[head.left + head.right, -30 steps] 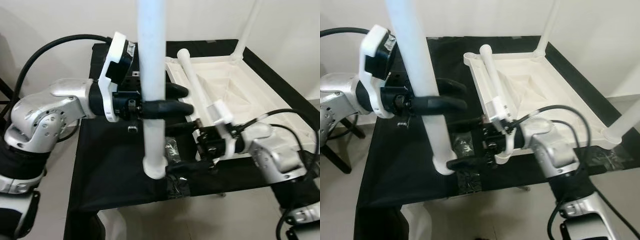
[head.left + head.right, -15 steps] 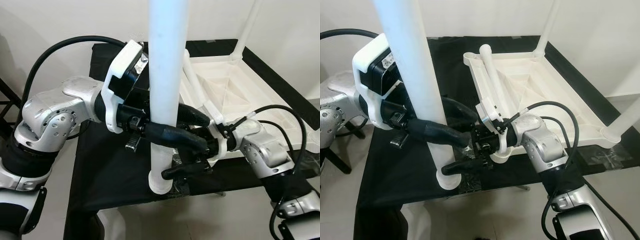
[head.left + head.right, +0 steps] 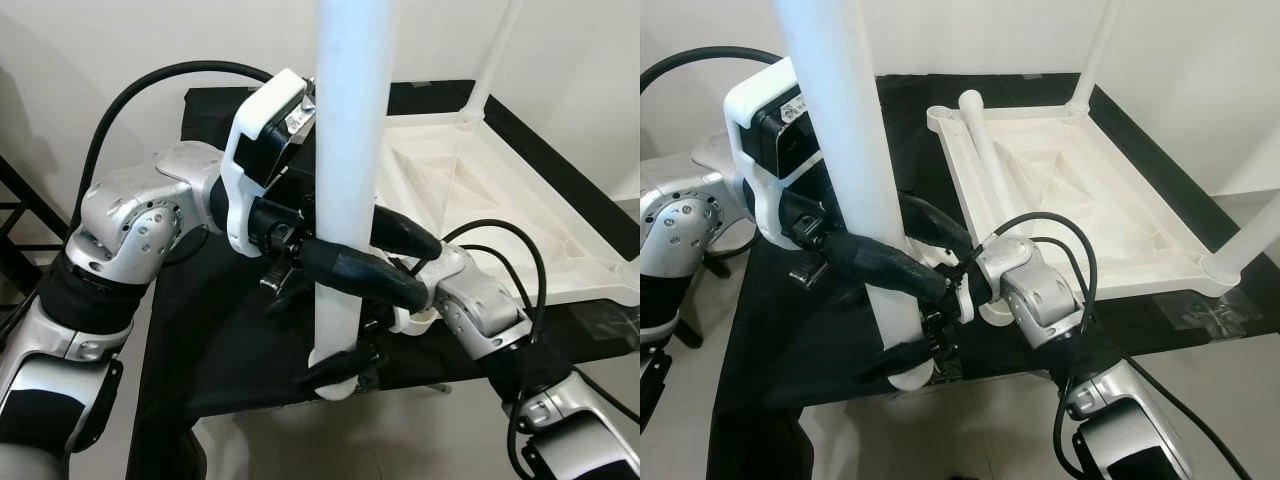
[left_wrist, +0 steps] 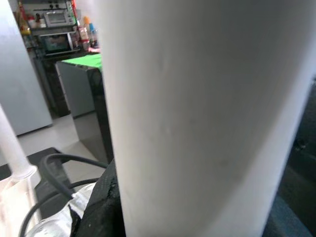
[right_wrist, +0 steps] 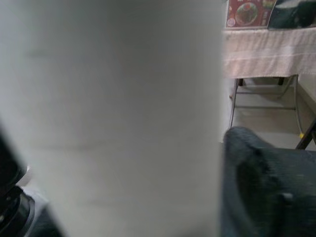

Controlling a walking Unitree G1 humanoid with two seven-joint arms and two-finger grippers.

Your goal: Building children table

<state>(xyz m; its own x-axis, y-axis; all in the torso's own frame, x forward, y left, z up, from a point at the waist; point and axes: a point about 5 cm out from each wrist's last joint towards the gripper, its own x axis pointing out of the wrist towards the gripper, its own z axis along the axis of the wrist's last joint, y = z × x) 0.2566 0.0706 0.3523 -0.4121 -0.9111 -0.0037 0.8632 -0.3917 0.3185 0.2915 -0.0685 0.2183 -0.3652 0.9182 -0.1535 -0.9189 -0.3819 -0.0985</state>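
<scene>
Centrally, upright white leg (image 3: 348,150) clamped between left gripper's (image 3: 375,258) black fingers at mid-frame, foot near front edge of black table (image 3: 220,340). Lower down, right gripper (image 3: 345,362) closed round leg's base. Upside-down white tabletop (image 3: 480,190) lying upper right, two legs already standing from its corners.
</scene>
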